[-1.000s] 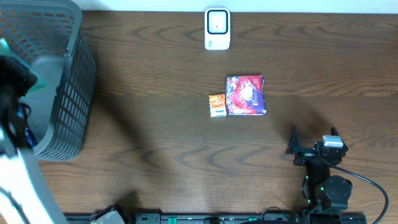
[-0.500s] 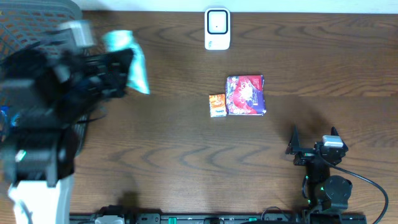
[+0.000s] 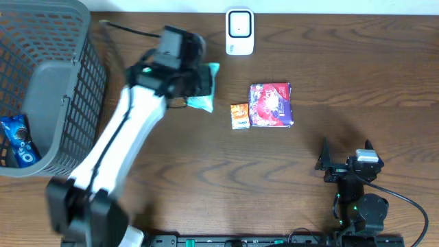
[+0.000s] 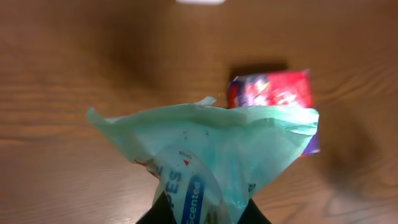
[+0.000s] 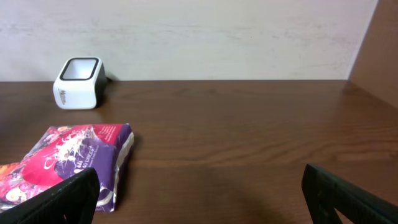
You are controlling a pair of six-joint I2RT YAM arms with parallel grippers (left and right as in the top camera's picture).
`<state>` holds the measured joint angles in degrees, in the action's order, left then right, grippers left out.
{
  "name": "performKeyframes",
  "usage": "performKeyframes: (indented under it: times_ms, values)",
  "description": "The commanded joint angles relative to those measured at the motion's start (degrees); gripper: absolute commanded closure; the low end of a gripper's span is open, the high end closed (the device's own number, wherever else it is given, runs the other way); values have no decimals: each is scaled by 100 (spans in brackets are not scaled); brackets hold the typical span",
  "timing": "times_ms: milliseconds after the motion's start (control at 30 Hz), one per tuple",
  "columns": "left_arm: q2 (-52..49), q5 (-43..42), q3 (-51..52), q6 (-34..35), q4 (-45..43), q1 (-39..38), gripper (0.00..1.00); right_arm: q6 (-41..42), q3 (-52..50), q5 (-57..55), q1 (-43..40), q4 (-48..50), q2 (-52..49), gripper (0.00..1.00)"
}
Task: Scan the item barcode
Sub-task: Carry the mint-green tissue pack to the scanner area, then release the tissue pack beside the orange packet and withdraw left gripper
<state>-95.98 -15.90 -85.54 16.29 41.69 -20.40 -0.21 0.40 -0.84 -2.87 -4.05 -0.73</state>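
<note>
- Overhead: the left gripper [image 3: 194, 84] is closed on the teal wipes packet [image 3: 207, 89]. The packet sticks out of the jaws to the right, above the wooden table [image 3: 206, 178], between the grey basket [image 3: 75, 103] and the red-purple pouch [image 3: 271, 104]. The white scanner [image 3: 239, 31] is near, further back. The right gripper [image 3: 345, 163] sits well apart, jaws wide, holding nothing.
- Left wrist: the packet's long axis runs away from the fingers [image 4: 152, 216]. Its flared crimped end points toward the pouch. The view is blurred.
- Right wrist: the pouch lies flat at the left, and the scanner stands behind it, before a pale wall [image 5: 217, 37].
</note>
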Motion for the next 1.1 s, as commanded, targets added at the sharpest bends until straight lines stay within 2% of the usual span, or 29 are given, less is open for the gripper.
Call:
performKeyframes:
  times_ms: [0,167,267,300,333,433,533,733,900,1067]
  values:
    - [-634,164,-2,-116,-164,-179,93,101,-9,31,28,-22,24,1]
    - [-1303,210,-2,-96,-378,-328,92,101,-9,31,28,-22,24,1]
    - [-1534,579,-2,199,-404,-358,92,101,-9,31,28,-22,24,1]
    - [-1591,675,-2,293,-407,-358,88,101,-9,31,28,-22,24,1]
    - [-1628,684,-2,297,-422,-358,76,101,-9,31,28,-22,24,1]
    - [-1676,675,-2,291,-437,-358,49,101,-9,31,28,-22,24,1]
    - [-1657,675,-33,286,-483,-350,24,101,-9,31,28,-24,24,1]
    - [-1054,612,-407,251,-317,-142,24,101,-9,31,28,-22,24,1]
    - [79,719,-472,-258,-323,367,24,101,-9,31,28,-22,24,1]
    - [1213,1954,-472,-555,-326,1344,24,101,-9,31,28,-24,24,1]
